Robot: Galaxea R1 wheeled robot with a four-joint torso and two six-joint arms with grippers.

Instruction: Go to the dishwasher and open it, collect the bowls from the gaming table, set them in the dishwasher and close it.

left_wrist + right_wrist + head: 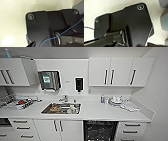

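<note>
You've got a steel sink [47,110], shiny metal tap [64,98], smooth matt white counter [105,113], smooth white cabinets [121,70], dark dishwasher [100,130] interior.

A long white counter [95,112] is running across the kitchen wall, under the white wall cupboards. A steel sink [61,108] is sitting in it at about 9 o'clock from the counter's middle, and some mixed items, orange and pale, are lying inside the sink. A tap [64,98] is standing just behind the sink. At the far 9 o'clock end a dish rack [22,103] is resting. Toward 3 o'clock, white dishes [115,100] and a small bottle [102,99] are standing near the wall, with a cloth [130,107] lying beside them.
</note>
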